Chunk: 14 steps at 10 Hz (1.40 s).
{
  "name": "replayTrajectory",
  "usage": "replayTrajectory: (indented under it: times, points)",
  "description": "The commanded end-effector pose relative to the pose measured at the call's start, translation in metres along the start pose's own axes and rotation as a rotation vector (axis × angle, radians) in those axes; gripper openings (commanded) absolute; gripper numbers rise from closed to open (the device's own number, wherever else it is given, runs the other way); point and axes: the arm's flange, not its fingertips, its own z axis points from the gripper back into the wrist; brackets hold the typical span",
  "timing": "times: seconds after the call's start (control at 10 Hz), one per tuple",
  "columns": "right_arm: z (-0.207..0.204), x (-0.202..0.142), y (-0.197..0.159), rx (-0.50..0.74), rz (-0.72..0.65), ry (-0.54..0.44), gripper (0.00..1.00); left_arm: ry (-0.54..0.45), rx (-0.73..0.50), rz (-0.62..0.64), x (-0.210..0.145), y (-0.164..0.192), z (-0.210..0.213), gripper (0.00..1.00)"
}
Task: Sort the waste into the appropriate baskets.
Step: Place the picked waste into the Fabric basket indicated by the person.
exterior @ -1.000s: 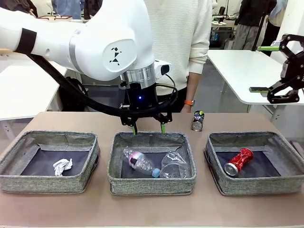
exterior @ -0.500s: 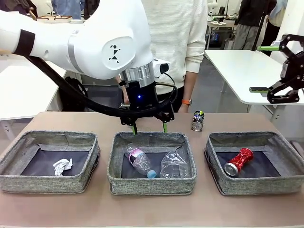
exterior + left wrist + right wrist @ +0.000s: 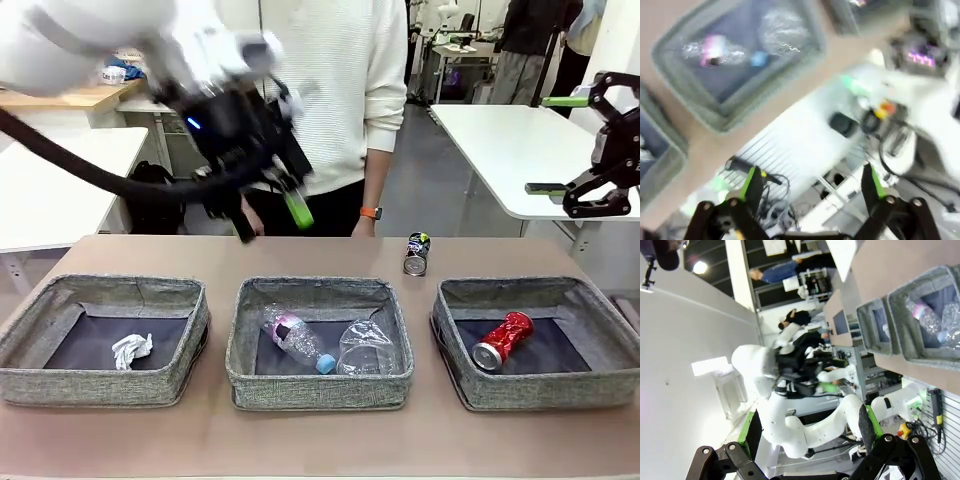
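Three grey baskets stand in a row. A white paper wad (image 3: pixel 131 350) lies in the left basket (image 3: pixel 100 388). The middle basket (image 3: pixel 318 393) holds the blue-capped bottle (image 3: pixel 295 338) and the clear cup (image 3: pixel 367 347). The dented red can (image 3: pixel 503 340) rests in the right basket (image 3: pixel 540 395). The dark can (image 3: pixel 416 254) lies on the table behind, between the middle and right baskets. My left gripper (image 3: pixel 270 215) hangs open and empty, high above the table's far edge, blurred. In its wrist view the left gripper (image 3: pixel 811 182) is open, with the bottle (image 3: pixel 710 50) far off. My right gripper (image 3: pixel 575 150) is open, raised at the right.
A person in a white sweater stands at the far side, one hand (image 3: pixel 365 225) hanging near the table edge. In the right wrist view the right gripper (image 3: pixel 809 430) is open, with the middle basket (image 3: pixel 920 357) at the frame's right. White tables stand behind on both sides.
My left arm has swung up and to the left, away from the middle basket, tilting its gripper. The bottle has settled in the middle basket. The right arm has not moved.
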Motion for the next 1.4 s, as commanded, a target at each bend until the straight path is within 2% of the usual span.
replayTrajectory:
  times: [0.0, 0.1, 0.3, 0.5, 0.6, 0.7, 0.8, 0.9, 1.3]
  points:
    - [-0.002, 0.001, 0.002, 0.02, 0.019, 0.007, 1.0, -0.054, -0.273, -0.066, -0.034, 0.038, 0.034, 1.0]
    - [-0.002, 0.001, 0.002, 0.02, 0.019, 0.007, 1.0, -0.122, -0.374, -0.108, -0.047, 0.051, 0.045, 1.0]
    - [-0.002, 0.001, 0.002, 0.02, 0.019, 0.007, 1.0, -0.419, -0.673, -0.065, -0.098, 0.096, 0.071, 1.0]
    - [-0.002, 0.001, 0.002, 0.02, 0.019, 0.007, 1.0, -0.726, -0.805, 0.103, -0.153, 0.141, 0.09, 1.0]
    - [-0.002, 0.001, 0.002, 0.02, 0.019, 0.007, 1.0, -0.795, -0.849, 0.127, -0.176, 0.163, 0.095, 1.0]
    - [-0.002, 0.001, 0.002, 0.02, 0.019, 0.007, 1.0, -0.841, -0.881, 0.197, -0.199, 0.185, 0.098, 1.0]
    - [-0.002, 0.001, 0.002, 0.02, 0.019, 0.007, 1.0, -0.84, -0.887, 0.235, -0.218, 0.203, 0.097, 1.0]
    - [-0.002, 0.001, 0.002, 0.02, 0.019, 0.007, 1.0, -0.757, -0.852, 0.161, -0.183, 0.186, 0.101, 1.0]
    - [-0.002, 0.001, 0.002, 0.02, 0.019, 0.007, 1.0, -0.757, -0.852, 0.161, -0.183, 0.186, 0.101, 1.0]
